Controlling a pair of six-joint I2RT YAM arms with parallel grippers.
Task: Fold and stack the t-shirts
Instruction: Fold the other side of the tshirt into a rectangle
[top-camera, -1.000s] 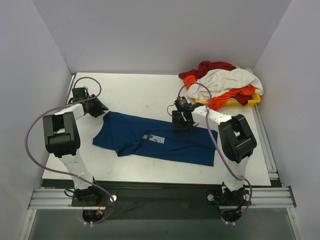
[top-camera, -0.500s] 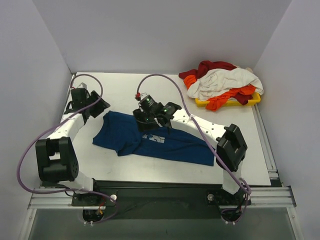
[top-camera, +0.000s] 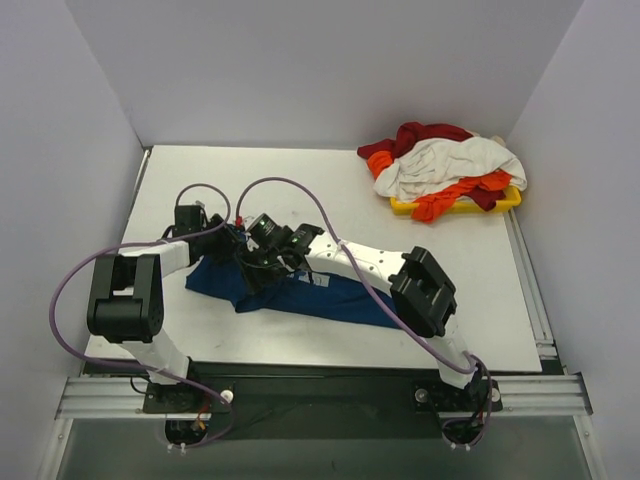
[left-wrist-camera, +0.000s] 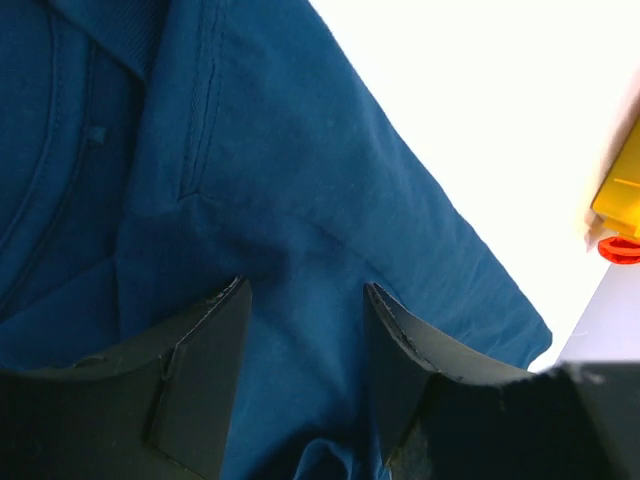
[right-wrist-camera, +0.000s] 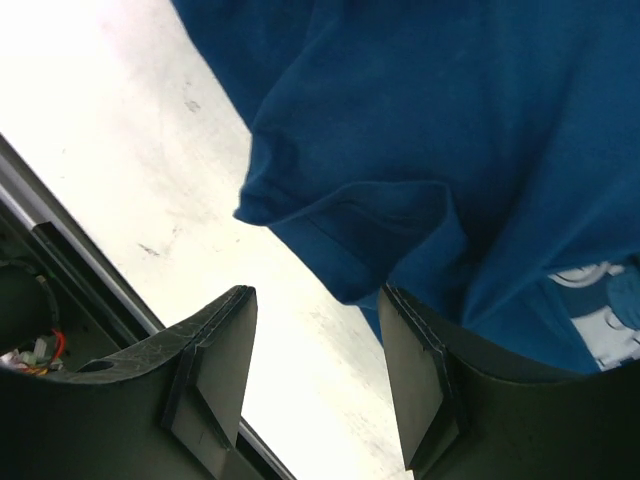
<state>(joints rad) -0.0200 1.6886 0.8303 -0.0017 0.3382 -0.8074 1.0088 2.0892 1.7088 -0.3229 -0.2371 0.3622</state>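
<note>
The dark blue t-shirt (top-camera: 350, 298) lies spread and crumpled across the middle of the table, its pale print (top-camera: 322, 282) partly showing. My left gripper (top-camera: 232, 250) is open, low over the shirt's left back part; in the left wrist view the left gripper (left-wrist-camera: 305, 300) has blue cloth (left-wrist-camera: 280, 180) under and between its fingers. My right gripper (top-camera: 258, 270) is open just beside it, over the shirt's left sleeve. In the right wrist view the right gripper (right-wrist-camera: 318, 300) straddles a folded hem edge (right-wrist-camera: 330, 250), with the print (right-wrist-camera: 600, 300) at the right.
A heap of dark red, white and orange shirts (top-camera: 445, 162) lies on the yellow tray (top-camera: 505, 200) at the back right. The tray's corner shows in the left wrist view (left-wrist-camera: 622, 185). The table's near edge rail (right-wrist-camera: 60, 260) is well clear of the right gripper.
Both arms have swung in onto the blue shirt's left part. The right gripper moved left from the shirt's middle; the left gripper moved right from the table's left edge. The shirt's left side looks much the same.
</note>
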